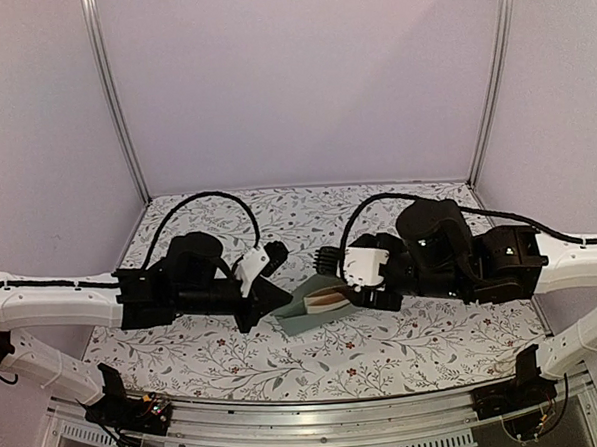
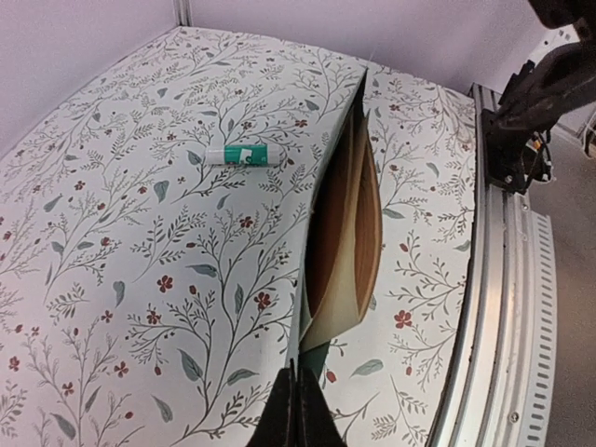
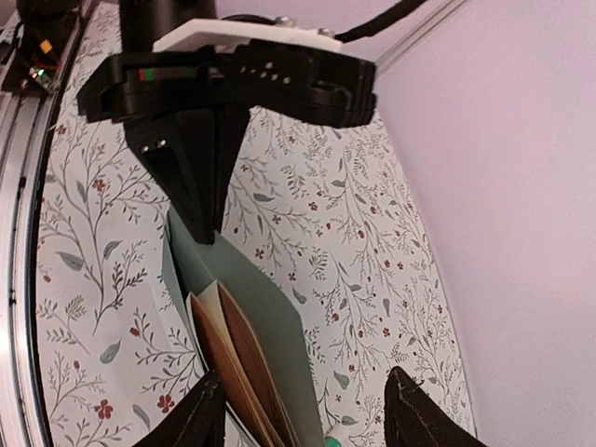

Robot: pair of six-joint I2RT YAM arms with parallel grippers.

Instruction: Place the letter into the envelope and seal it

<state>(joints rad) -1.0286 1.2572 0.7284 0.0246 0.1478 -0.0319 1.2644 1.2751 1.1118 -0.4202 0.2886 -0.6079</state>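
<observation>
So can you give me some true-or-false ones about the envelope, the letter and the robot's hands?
1. The letter sits inside the open envelope. True.
2. The right gripper is squeezing the letter. False: its fingers stand apart, gripping nothing.
3. The left gripper pinches the envelope's edge. True.
4. The glue stick is tucked inside the envelope. False: it lies on the table, apart from the envelope.

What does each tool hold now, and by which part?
The left tool pinches the teal envelope at one end's edge. The right tool is open, holding nothing.
</observation>
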